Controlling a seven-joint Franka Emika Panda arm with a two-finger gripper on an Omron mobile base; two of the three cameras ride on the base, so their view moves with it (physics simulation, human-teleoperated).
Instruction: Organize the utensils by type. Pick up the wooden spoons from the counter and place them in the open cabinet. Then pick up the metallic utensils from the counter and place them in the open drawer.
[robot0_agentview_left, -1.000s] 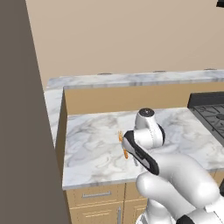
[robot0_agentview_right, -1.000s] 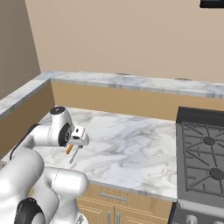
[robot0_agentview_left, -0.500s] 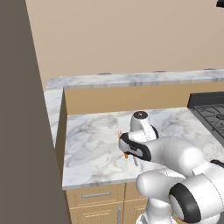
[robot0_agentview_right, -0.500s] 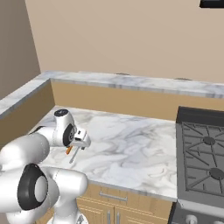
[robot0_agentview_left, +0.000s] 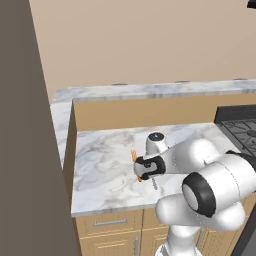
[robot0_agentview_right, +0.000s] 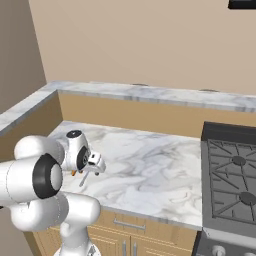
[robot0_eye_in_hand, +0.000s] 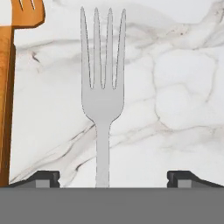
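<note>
The marbled bench (robot0_agentview_left: 105, 165) carries the work, and the step in hand looks like the metallic pick-up: the white arm (robot0_agentview_left: 200, 165) folds low over the bench's front part with the hand (robot0_eye_in_hand: 113, 177) pointed down, its two dark tips spread wide and gripping nothing. Between those tips lies the grey fork (robot0_eye_in_hand: 103, 100), flat on the stone with tines pointing away, an orange-brown wooden utensil (robot0_eye_in_hand: 11, 65) just beside it; next the hand would need to lower and close on the fork's handle.
</note>
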